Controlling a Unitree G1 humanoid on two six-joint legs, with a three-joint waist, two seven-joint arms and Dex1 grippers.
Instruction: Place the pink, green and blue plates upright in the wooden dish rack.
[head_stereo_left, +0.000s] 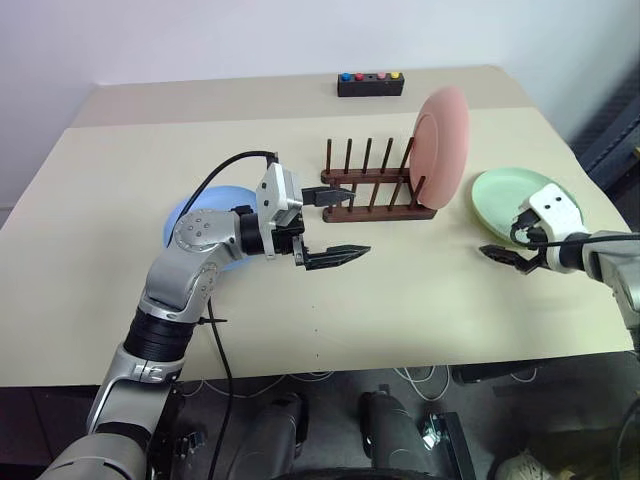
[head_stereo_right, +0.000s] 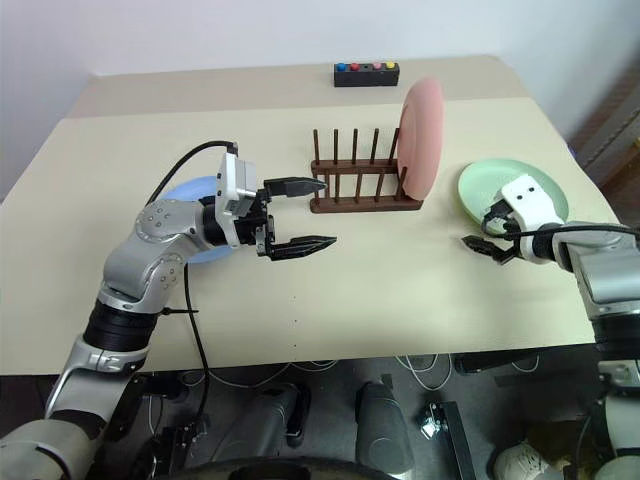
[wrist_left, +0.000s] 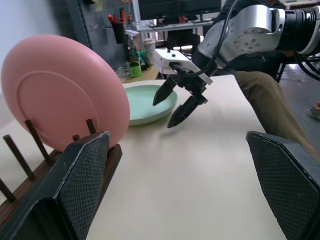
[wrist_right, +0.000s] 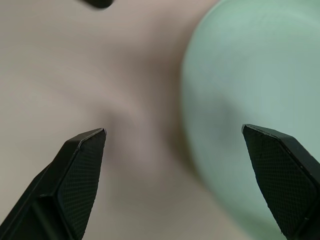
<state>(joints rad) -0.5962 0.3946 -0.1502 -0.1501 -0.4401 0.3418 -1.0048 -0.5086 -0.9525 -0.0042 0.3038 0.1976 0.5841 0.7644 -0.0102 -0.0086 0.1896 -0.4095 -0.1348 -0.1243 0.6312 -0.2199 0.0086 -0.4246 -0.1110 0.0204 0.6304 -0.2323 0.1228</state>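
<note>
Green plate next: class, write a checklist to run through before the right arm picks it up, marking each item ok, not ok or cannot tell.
1. Right gripper open and empty: ok.
2. Green plate flat on the table, nothing on top: ok.
3. Gripper lined up with the plate's near rim: ok; in the right wrist view the rim lies between the fingers.
4. Fingers around the rim: not ok, not yet touching.
5. Free slots in the rack: ok; the pink plate fills only the right end.
6. Left gripper clear of the rack: cannot tell; it is open, close by the rack's left end.
</note>
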